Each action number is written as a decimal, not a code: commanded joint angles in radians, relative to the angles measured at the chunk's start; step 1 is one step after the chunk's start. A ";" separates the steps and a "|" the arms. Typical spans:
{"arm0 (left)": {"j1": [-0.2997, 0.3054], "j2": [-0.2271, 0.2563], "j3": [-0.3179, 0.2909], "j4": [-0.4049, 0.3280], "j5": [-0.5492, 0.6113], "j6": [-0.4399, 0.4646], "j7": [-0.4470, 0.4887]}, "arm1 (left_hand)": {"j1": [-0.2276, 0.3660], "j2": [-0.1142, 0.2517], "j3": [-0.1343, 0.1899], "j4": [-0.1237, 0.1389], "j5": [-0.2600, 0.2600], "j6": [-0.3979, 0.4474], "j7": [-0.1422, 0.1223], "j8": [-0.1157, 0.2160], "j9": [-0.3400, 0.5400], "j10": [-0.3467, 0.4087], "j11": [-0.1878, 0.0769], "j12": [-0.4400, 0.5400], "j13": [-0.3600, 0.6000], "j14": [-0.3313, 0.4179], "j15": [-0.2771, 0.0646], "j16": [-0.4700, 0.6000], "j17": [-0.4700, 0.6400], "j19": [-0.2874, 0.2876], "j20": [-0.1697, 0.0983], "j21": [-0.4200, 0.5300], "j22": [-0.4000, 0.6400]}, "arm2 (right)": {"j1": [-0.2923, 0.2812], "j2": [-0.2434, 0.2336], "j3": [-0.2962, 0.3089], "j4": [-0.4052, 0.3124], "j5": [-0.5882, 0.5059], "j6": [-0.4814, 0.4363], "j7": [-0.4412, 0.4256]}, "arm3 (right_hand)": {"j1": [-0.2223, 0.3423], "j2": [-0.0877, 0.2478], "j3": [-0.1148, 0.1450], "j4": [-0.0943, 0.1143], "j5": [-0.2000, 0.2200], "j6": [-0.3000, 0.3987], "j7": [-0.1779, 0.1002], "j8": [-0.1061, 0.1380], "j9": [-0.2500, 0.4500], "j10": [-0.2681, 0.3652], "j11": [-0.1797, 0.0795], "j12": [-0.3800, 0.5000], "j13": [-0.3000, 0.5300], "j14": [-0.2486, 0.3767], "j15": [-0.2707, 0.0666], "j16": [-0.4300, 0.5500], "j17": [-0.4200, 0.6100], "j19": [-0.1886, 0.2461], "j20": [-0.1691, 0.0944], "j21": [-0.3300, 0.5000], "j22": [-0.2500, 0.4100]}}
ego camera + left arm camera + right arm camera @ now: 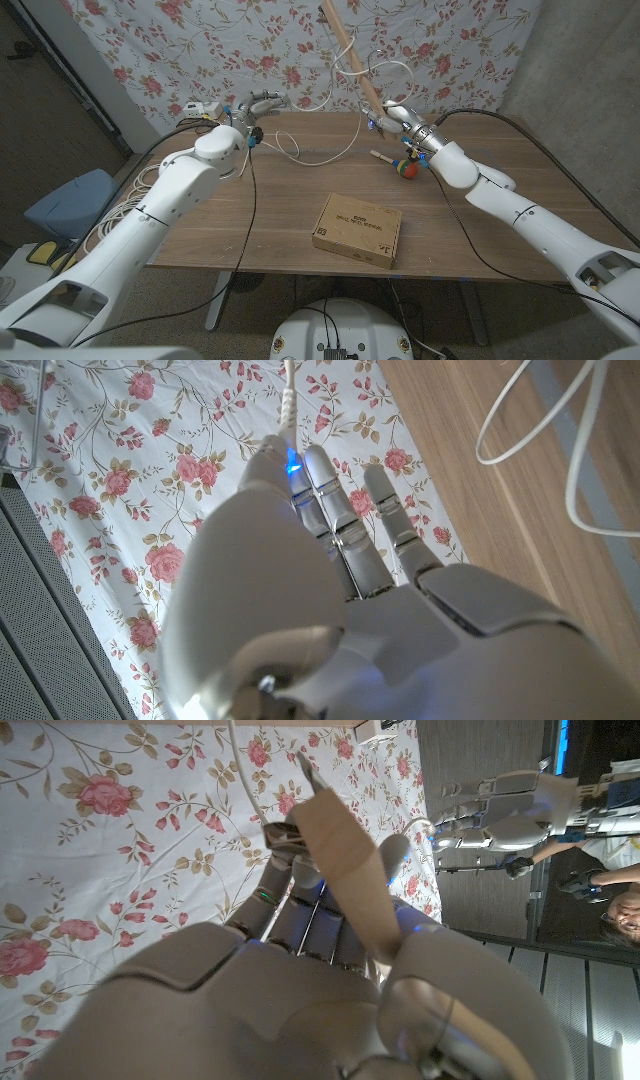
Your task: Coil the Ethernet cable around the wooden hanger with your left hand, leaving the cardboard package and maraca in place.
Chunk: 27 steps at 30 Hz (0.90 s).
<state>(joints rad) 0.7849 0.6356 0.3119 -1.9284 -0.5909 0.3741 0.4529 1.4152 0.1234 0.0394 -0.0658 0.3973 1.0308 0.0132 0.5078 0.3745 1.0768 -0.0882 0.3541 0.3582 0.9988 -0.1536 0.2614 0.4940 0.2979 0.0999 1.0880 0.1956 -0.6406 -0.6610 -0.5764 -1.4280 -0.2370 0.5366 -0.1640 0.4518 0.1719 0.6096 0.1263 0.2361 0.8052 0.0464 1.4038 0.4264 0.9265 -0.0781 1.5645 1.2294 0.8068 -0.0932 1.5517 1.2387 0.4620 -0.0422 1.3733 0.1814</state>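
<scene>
Cardboard package [357, 230] blocks mid-table; maraca [401, 165] sits right of centre.

A: Head view was evenly lit, slightly dim. Soft, diffuse light from above. The cardboard package [357, 231] threw only a thin shadow on the surface [290, 215]. No glare there.

B: Edges?

A: Wide lens, so the surface's edges bowed and both arms stretched toward the bottom corners. Left and right margins fell dark.

B: Wrist cams?

A: Left wrist view: the left hand [330, 610] was close to the lens and soft, mostly in its own shade, with a blue LED glowing between the fingers [335, 510]. The floral backdrop [120, 480] was sharper. Right wrist view: the right hand [300, 970] was blurred and dim, and the wooden hanger [345, 870] was soft too.
</scene>
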 commanded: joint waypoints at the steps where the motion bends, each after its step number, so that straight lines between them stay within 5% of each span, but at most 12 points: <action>1: -0.090 -0.014 0.035 0.050 0.011 0.057 0.003 | 0.009 0.019 0.000 0.004 0.004 0.005 0.010 0.002 0.005 0.068 -0.057 -0.001 0.378 0.011 -0.071 -0.003 0.003 -0.002 -0.003 0.008 0.001 | 0.004 0.006 -0.022 -0.005 -0.068 0.046 0.025 | 0.001 0.004 -0.002 0.003 -0.002 -0.008 -0.001 0.007 0.007 -0.009 -0.002 0.004 0.006 -0.006 -0.110 0.005 0.001 -0.005 -0.042 0.000 0.002; 16: -0.223 -0.019 0.104 0.119 0.033 0.127 -0.079 | 0.010 0.019 -0.001 0.007 0.001 0.004 0.010 -0.001 0.008 0.068 -0.053 -0.003 0.381 0.012 -0.066 -0.005 0.005 -0.004 0.000 0.012 0.001 | 0.049 0.009 -0.077 -0.018 -0.199 0.033 0.066 | -0.001 0.003 -0.003 0.005 0.000 -0.008 -0.003 0.005 -0.002 -0.012 -0.003 0.001 0.002 -0.011 -0.111 0.005 0.001 -0.005 -0.045 -0.003 0.002; 27: -0.273 0.012 0.098 0.072 0.054 0.183 -0.088 | 0.014 0.021 -0.001 0.008 -0.001 0.002 0.014 -0.005 0.009 0.067 -0.052 -0.005 0.384 0.011 -0.064 -0.007 0.009 -0.006 0.001 0.015 0.000 | 0.094 0.027 -0.125 0.058 -0.224 -0.014 0.109 | -0.002 0.003 -0.004 0.005 0.001 -0.010 -0.002 0.009 0.001 -0.018 -0.004 0.000 0.001 -0.013 -0.111 0.005 0.001 -0.006 -0.045 -0.006 0.001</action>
<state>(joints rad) 0.5669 0.6258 0.4049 -1.8312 -0.5531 0.5065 0.3825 1.4164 0.1250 0.0354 -0.0618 0.3941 1.0287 0.0217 0.4982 0.3828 1.0822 -0.0828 0.3430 0.3582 0.9988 -0.1535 0.2549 0.4986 0.2979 0.0999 1.0987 0.1956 -0.5860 -0.6479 -0.6588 -1.4240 -0.4296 0.5574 -0.0944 0.4517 0.1713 0.6067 0.1292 0.2361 0.7944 0.0429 1.4036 0.4246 0.9122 -0.0787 1.5633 1.2286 0.7997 -0.0896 1.5517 1.2387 0.4585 -0.0458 1.3667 0.1815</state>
